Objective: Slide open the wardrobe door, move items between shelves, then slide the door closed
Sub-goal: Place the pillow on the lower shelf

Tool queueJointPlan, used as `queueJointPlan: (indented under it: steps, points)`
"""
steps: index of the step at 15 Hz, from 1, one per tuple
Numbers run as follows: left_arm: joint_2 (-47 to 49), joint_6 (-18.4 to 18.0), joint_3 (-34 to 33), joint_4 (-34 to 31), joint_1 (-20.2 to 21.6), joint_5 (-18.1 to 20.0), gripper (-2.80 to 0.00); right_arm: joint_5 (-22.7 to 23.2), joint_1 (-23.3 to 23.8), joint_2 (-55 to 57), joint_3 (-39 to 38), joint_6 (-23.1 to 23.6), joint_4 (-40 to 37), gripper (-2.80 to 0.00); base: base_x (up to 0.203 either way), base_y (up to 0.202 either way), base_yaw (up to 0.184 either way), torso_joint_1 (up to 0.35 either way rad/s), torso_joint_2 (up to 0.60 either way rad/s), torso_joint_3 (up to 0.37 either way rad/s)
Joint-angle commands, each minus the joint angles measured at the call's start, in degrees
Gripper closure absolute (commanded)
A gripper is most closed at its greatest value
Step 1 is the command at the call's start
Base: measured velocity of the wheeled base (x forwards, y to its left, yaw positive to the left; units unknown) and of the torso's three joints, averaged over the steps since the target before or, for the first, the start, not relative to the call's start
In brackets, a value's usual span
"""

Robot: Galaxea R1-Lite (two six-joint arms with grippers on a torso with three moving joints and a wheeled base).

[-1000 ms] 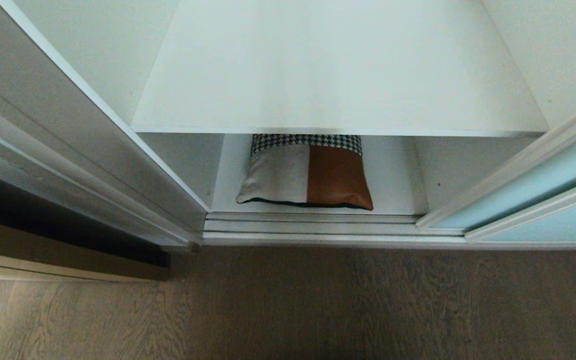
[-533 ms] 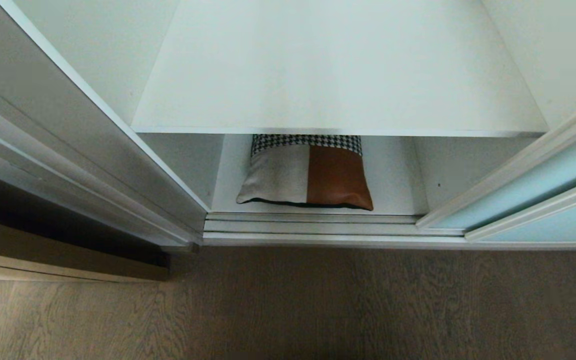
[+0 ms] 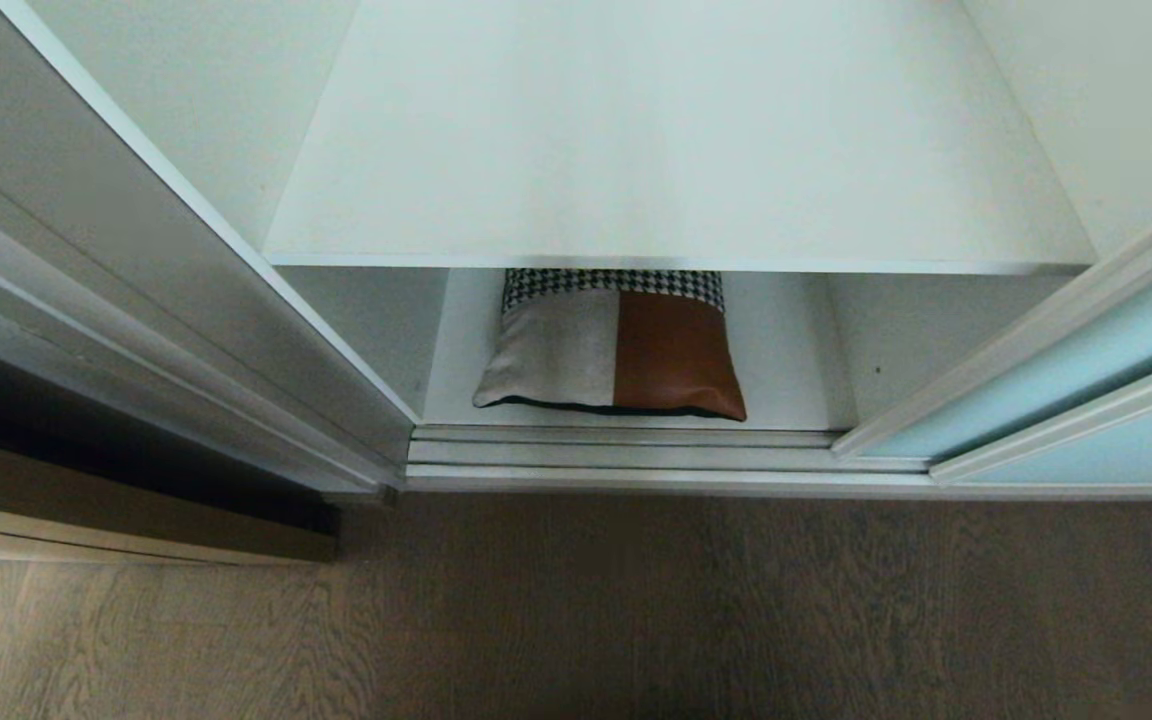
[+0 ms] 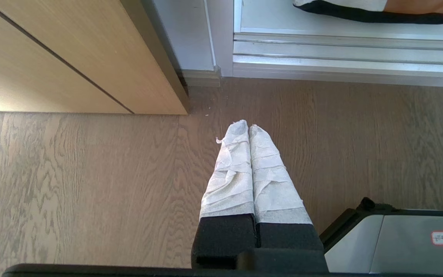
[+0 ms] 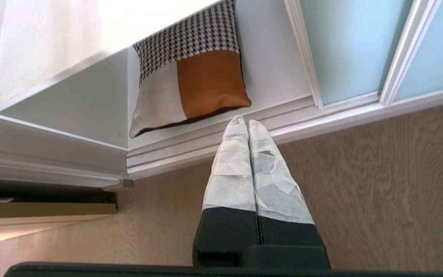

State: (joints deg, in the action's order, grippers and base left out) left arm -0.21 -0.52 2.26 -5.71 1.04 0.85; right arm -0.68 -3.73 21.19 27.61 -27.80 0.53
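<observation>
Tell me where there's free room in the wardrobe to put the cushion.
The upper shelf is bare from wall to wall. On the bottom shelf, narrow strips flank the cushion. The sliding door covers the right side.

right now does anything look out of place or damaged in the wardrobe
Nothing stands out. The cushion lies flat on the bottom shelf, slightly askew, the shelf above is bare, and the sliding door is pushed aside.

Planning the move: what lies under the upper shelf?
A patchwork cushion lies flat on the bottom shelf, under the upper shelf, whose front edge hides its back part.
</observation>
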Motion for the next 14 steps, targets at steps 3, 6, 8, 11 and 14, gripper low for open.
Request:
queueJointPlan:
  steps: [3, 6, 8, 11, 14]
  points:
    - [0.30, 0.00, 0.03, -0.03, 0.02, 0.03, 0.00, -0.09, 2.05, -0.05, 5.31, 1.01, -3.65, 0.00, 0.000, 0.000, 0.000, 0.000, 0.00, 0.000]
    - [0.30, 0.00, 0.03, -0.08, 0.02, 0.03, 0.00, -0.03, 2.77, -0.02, 10.50, 2.20, -8.39, 0.00, 0.000, 0.000, 0.000, 0.000, 0.00, 0.000]
    - [0.30, 0.00, 0.03, -0.05, 0.02, -0.01, 0.00, 0.13, 3.96, 0.83, 14.77, 2.26, -12.35, 0.00, 0.000, 0.000, 0.000, 0.000, 0.00, 0.000]
    - [0.30, 0.00, 0.03, -0.01, 0.02, -0.06, 0.00, 0.48, 4.35, 1.51, 26.52, 2.24, -24.48, 0.00, 0.000, 0.000, 0.000, 0.000, 0.00, 0.000]
    - [0.30, 0.00, 0.03, -0.10, 0.02, 0.03, 0.00, 0.24, 8.09, 5.54, 35.79, 2.50, -28.79, 0.00, 0.000, 0.000, 0.000, 0.000, 0.00, 0.000]
